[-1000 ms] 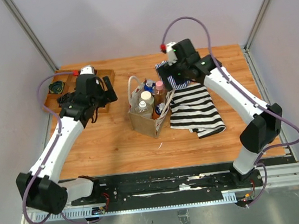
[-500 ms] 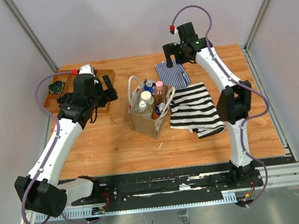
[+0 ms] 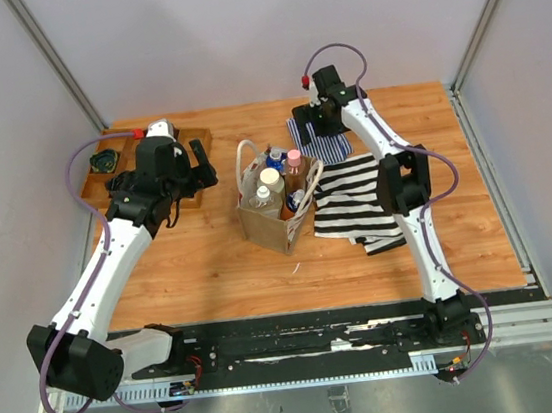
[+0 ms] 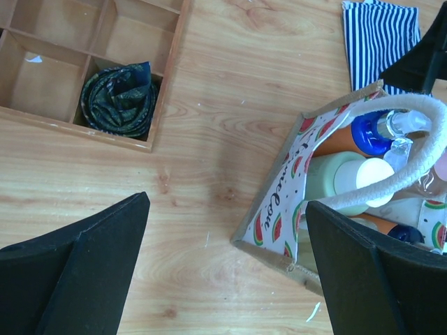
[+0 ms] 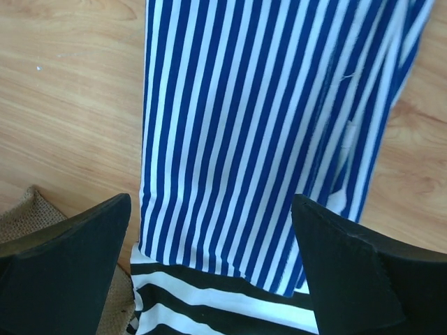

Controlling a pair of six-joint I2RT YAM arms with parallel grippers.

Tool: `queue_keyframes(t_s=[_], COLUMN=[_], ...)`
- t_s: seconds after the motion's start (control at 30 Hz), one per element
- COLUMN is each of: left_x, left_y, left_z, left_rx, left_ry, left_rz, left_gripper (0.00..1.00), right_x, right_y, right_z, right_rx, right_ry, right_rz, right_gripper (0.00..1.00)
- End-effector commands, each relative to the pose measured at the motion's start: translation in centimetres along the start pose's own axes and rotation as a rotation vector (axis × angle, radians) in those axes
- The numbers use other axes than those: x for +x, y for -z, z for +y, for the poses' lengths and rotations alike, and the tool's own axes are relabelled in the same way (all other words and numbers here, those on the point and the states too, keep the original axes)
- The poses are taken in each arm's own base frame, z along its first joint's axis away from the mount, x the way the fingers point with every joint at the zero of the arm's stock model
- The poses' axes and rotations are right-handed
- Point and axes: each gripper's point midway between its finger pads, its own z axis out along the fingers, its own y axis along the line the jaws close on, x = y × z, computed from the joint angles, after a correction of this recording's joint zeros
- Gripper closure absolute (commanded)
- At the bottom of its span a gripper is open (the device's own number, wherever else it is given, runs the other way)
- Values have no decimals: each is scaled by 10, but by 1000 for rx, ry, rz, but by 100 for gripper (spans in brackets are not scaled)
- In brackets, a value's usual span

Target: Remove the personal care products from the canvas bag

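Observation:
The canvas bag (image 3: 270, 225) stands upright mid-table with several personal care products inside: a cream-capped bottle (image 3: 271, 179), a pink-capped one (image 3: 294, 157) and a blue-capped one (image 3: 275, 153). In the left wrist view the bag's watermelon-print rim (image 4: 276, 209) shows at the right, with the cream cap (image 4: 363, 178) and the blue cap (image 4: 370, 129) under a white handle. My left gripper (image 3: 196, 171) (image 4: 227, 272) is open and empty, up and to the left of the bag. My right gripper (image 3: 314, 124) (image 5: 209, 272) is open and empty, behind the bag above a blue-striped cloth.
A compartmented wooden tray (image 3: 111, 176) (image 4: 171, 77) at the back left holds a dark rolled item (image 4: 117, 98). A blue-and-white striped cloth (image 3: 321, 146) (image 5: 272, 132) and a black-and-white striped cloth (image 3: 356, 202) (image 5: 209, 307) lie right of the bag. A bag corner (image 5: 35, 216) shows in the right wrist view.
The right arm has folded upright, its elbow swinging in from the right; its gripper came down over the blue-striped cloth. The left arm has barely moved.

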Motion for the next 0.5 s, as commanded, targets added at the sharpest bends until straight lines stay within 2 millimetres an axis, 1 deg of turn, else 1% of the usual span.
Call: queue_keyframes(t_s=[0.0, 0.07, 0.1, 0.23, 0.3, 0.37, 0.47], left_x=[-4, -2, 0, 2, 0, -4, -4], left_y=[3, 2, 2, 4, 6, 9, 11], left_z=[-6, -6, -5, -4, -4, -5, -4], left_rx=[31, 33, 31, 29, 31, 34, 34], left_ry=[2, -4, -5, -7, -10, -12, -13], left_rz=[-12, -2, 3, 11, 4, -6, -6], left_gripper=[0, 0, 0, 0, 0, 0, 0], right_x=[12, 22, 26, 43, 54, 69, 93], right_y=[-16, -26, -29, -40, -43, -44, -41], right_z=[23, 24, 20, -1, -10, -32, -69], right_rx=[-62, -48, -29, 30, -2, 3, 100], right_ry=[51, 60, 51, -26, -102, -187, -238], right_rz=[37, 63, 75, 125, 159, 205, 275], right_gripper=[2, 1, 2, 1, 1, 1, 2])
